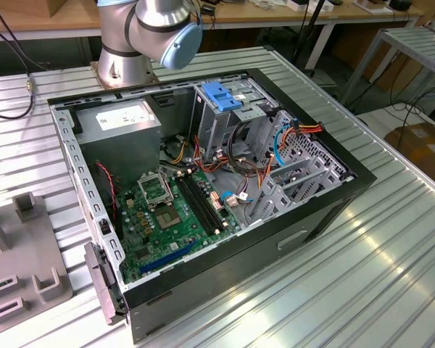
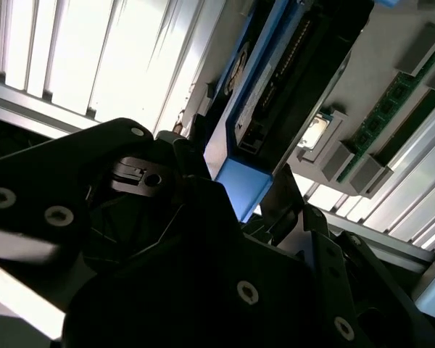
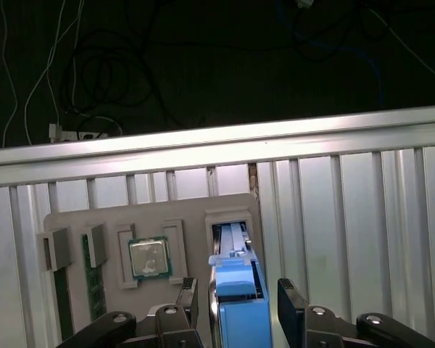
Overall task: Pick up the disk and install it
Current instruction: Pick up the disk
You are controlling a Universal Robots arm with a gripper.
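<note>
One disk (image 3: 238,313), one processor chip (image 3: 150,258) and two green memory modules (image 3: 94,279) are seen in the first wrist view, each seated in its own recess of a grey holder tray (image 3: 181,210). The disk is stood on edge in its slot, blue carrier uppermost. The gripper (image 3: 238,287) is placed over it with its two fingers (image 3: 288,293) held apart, one on each side of the carrier (a narrow gap is left on both sides). The tray is laid on a ribbed aluminium table (image 1: 362,275), with cables strewn on the dark floor (image 3: 203,58) beyond. In the exterior view, one open computer case (image 1: 275,246) is set on that table beside the arm (image 1: 148,29); a motherboard (image 1: 167,210), a grey power supply (image 1: 119,119) and a blue handle (image 1: 221,94) are housed inside.
</note>
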